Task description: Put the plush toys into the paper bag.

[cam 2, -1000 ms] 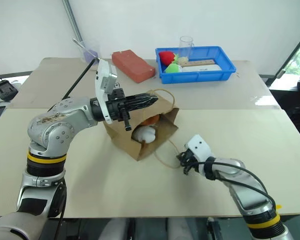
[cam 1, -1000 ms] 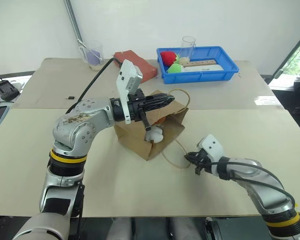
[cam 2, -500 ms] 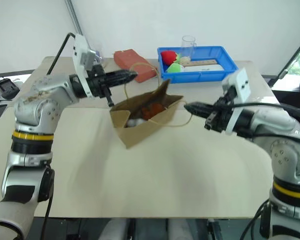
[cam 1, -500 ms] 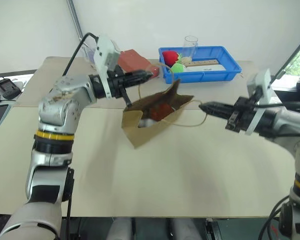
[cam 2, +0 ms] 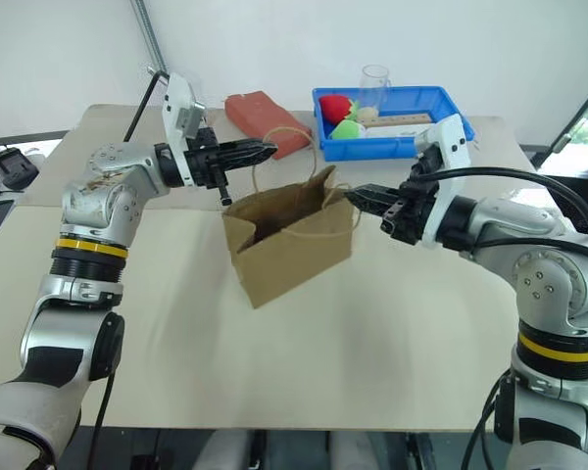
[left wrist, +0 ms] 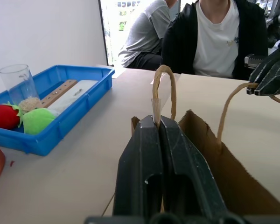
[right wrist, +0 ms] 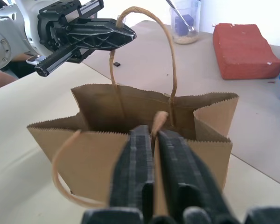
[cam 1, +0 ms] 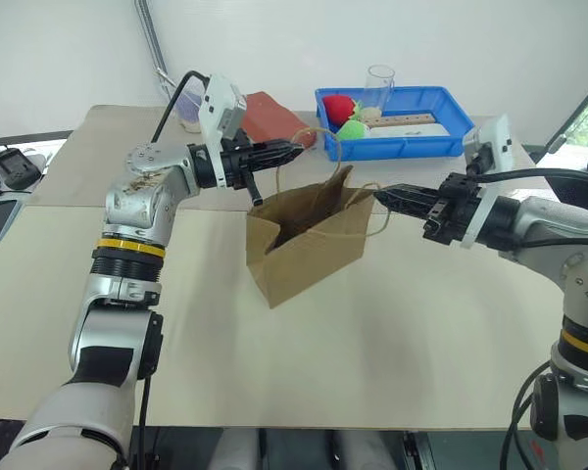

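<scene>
Reaching level from either side, both arms meet over the paper bag [cam 1: 309, 240]. Left hand [cam 1: 292, 149] points across toward the bag's far side, fingers pinched on the far rope handle [left wrist: 164, 93]. Right hand [cam 1: 384, 196] points back toward it, fingers pinched on the near handle [right wrist: 159, 119]. Bag stands upright on the surface [cam 1: 392, 343], mouth open between the hands. Plush toys cannot be made out inside it. Blue tray [cam 1: 441, 132] lies beyond the bag.

Probably a lab: bare worktable [cam 1: 392, 333], seated onlookers [left wrist: 219, 37].
</scene>
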Action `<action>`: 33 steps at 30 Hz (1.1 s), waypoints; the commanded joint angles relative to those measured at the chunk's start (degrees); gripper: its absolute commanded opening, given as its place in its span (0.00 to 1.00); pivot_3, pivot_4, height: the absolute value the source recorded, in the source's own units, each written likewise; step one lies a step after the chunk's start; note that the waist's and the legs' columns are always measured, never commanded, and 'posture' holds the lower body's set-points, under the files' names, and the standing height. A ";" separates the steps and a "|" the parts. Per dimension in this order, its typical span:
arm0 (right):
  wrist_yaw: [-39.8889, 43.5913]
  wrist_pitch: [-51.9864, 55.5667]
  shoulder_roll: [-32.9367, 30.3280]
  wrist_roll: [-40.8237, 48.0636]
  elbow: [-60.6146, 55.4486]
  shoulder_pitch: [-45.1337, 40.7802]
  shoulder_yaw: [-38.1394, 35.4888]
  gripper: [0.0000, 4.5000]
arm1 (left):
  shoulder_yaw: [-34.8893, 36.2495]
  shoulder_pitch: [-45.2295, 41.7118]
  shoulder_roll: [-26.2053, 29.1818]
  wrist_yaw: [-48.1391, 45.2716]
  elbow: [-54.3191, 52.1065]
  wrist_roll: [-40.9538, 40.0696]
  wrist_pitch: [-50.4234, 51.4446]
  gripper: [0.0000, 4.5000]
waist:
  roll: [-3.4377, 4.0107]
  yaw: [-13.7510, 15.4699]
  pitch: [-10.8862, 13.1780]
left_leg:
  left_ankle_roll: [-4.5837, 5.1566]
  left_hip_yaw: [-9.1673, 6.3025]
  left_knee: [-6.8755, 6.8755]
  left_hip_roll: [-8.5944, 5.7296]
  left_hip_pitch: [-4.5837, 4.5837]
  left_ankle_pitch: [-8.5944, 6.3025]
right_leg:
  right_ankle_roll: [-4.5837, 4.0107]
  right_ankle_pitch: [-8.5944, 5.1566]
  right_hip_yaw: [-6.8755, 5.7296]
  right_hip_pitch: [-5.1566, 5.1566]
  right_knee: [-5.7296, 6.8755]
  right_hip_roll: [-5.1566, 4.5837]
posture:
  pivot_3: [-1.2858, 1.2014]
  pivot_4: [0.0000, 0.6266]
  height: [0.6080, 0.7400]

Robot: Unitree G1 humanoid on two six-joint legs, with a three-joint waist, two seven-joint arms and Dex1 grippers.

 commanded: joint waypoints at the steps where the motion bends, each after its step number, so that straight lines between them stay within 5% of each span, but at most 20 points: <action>1: -1.18 0.41 -0.08 2.58 -1.83 -2.11 -1.90 0.43 | 2.20 -0.76 1.82 -0.71 -3.21 -1.14 1.19 0.41 | 0.00 -0.13 0.00 | 0.00 0.00 0.00 0.00 0.00 0.00 | 0.00 0.00 0.00 -0.02 0.00 0.00 | 0.52 0.24 1.00; 6: -0.78 -1.35 -1.72 2.93 -1.68 -2.67 -2.46 0.82 | 3.42 1.18 4.33 -1.79 -6.10 -1.65 2.71 0.96 | 0.00 -0.13 0.00 | 0.00 0.01 0.02 -0.01 -0.08 0.00 | 0.00 0.00 0.01 -0.24 0.37 -0.01 | 0.52 0.24 1.00; 7: -0.46 -1.93 -2.28 2.62 -1.50 -2.78 -2.67 0.89 | 3.83 1.44 4.85 -1.84 -6.54 -1.74 2.98 1.00 | 0.00 -0.10 0.00 | 0.00 0.02 0.03 -0.02 -0.10 0.00 | 0.00 0.00 0.02 -0.27 0.41 -0.02 | 0.52 0.24 1.00; 9: 0.50 -3.50 -4.20 1.32 -0.61 -2.77 -3.18 0.99 | 5.08 1.80 5.72 -1.23 -7.14 -1.80 2.85 1.00 | 0.00 -0.09 0.00 | -0.01 0.01 0.05 -0.02 -0.11 0.00 | 0.00 0.00 0.02 -0.29 0.44 -0.01 | 0.52 0.24 1.00; 19: 6.75 -18.15 -13.54 -10.34 5.49 2.57 -4.02 0.99 | 12.21 7.07 11.21 -1.68 -9.86 -6.93 7.01 1.00 | 0.00 -0.31 0.00 | -0.01 0.06 0.12 0.00 -0.09 0.01 | 0.00 0.00 0.03 -0.29 0.48 0.00 | 0.52 0.24 1.00; 26: 17.26 -16.92 -18.38 -4.30 -0.67 10.46 -6.78 0.99 | 13.12 22.97 12.82 -4.46 -21.18 -11.79 10.56 1.00 | 0.01 -0.26 0.00 | 0.00 0.08 0.11 0.10 -0.08 0.00 | -0.01 0.00 0.05 -0.31 0.49 0.02 | 0.52 0.24 1.00; 33: 18.52 -14.30 -19.12 0.76 -5.76 13.38 -6.53 0.99 | 9.96 28.80 9.76 -4.57 -19.37 -8.90 5.50 1.00 | 0.00 0.20 0.00 | -0.02 0.09 0.48 0.11 -0.04 0.01 | -0.02 -0.01 0.05 -0.25 0.46 0.06 | 0.52 0.24 1.00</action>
